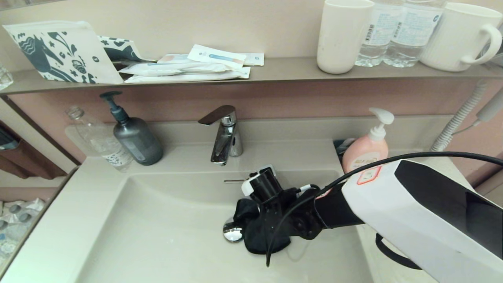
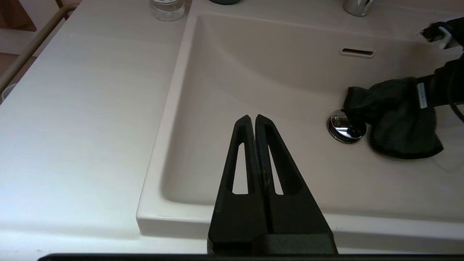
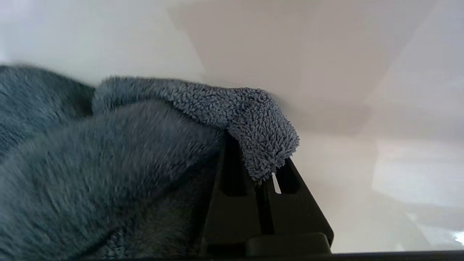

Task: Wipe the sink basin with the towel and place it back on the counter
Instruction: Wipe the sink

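Note:
The cream-white sink basin fills the middle of the head view, its chrome drain plug partly covered. My right gripper reaches down into the basin, shut on the dark grey towel, which hangs bunched against the basin floor beside the drain. In the right wrist view the fluffy towel drapes over the fingers and hides their tips. My left gripper hovers shut and empty over the basin's near-left rim, the towel off to its side. The counter flanks the basin.
A chrome tap stands behind the basin, above the overflow slot. A dark soap pump and a clear bottle sit back left, a pink pump bottle back right. The wall shelf carries cups, bottles and packets.

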`<state>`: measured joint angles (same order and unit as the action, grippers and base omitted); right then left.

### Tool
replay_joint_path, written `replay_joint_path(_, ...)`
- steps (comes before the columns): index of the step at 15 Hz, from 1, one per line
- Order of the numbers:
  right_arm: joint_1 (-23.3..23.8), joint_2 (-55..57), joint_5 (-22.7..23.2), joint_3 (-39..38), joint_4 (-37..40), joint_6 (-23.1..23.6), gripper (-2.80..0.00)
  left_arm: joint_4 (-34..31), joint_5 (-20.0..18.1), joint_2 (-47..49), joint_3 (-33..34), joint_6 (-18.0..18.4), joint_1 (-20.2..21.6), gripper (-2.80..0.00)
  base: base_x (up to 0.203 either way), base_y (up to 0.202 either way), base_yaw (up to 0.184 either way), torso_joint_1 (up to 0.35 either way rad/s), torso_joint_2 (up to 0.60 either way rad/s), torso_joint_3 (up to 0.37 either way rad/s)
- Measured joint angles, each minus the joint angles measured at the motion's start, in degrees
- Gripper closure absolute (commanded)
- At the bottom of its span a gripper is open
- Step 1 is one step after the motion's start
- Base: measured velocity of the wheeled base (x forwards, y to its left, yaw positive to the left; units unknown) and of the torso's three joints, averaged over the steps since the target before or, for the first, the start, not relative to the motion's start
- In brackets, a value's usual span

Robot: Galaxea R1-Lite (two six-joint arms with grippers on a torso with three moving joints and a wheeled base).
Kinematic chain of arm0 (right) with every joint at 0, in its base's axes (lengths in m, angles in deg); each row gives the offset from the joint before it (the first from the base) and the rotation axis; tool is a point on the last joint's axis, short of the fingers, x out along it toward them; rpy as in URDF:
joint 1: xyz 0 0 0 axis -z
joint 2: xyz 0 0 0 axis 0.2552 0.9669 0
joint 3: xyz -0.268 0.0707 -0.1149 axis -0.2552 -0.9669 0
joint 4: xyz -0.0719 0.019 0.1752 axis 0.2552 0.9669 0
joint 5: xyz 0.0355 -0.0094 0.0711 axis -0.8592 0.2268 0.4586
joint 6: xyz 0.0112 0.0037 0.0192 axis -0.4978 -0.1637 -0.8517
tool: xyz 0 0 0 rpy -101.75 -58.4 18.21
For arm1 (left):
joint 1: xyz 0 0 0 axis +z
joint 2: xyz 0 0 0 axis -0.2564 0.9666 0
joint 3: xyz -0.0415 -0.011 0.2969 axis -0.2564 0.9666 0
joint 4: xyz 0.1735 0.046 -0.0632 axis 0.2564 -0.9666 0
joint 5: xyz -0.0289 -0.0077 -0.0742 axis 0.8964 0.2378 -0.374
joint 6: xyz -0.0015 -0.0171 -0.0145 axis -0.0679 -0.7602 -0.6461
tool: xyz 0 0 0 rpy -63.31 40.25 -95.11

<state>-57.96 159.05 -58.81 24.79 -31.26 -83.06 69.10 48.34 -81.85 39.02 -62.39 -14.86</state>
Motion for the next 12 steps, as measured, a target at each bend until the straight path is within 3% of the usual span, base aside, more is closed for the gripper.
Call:
replay_joint_path(6, 2.5, -8.2, -1.5, -5.2, 2.6, 0.3, 0.00, 0.0, 0.0, 0.0, 0.0, 0.0, 0.0, 0.00, 0.000, 0.000, 0.000, 0.000, 0.00, 0.000)
replay_joint_path(12, 0.9, -17.6, -2.8, -9.1, 8.6, -0.5, 0.00, 0.0, 0.0, 0.0, 0.0, 0.0, 0.0, 0.00, 0.000, 0.000, 0.000, 0.000, 0.00, 0.000)
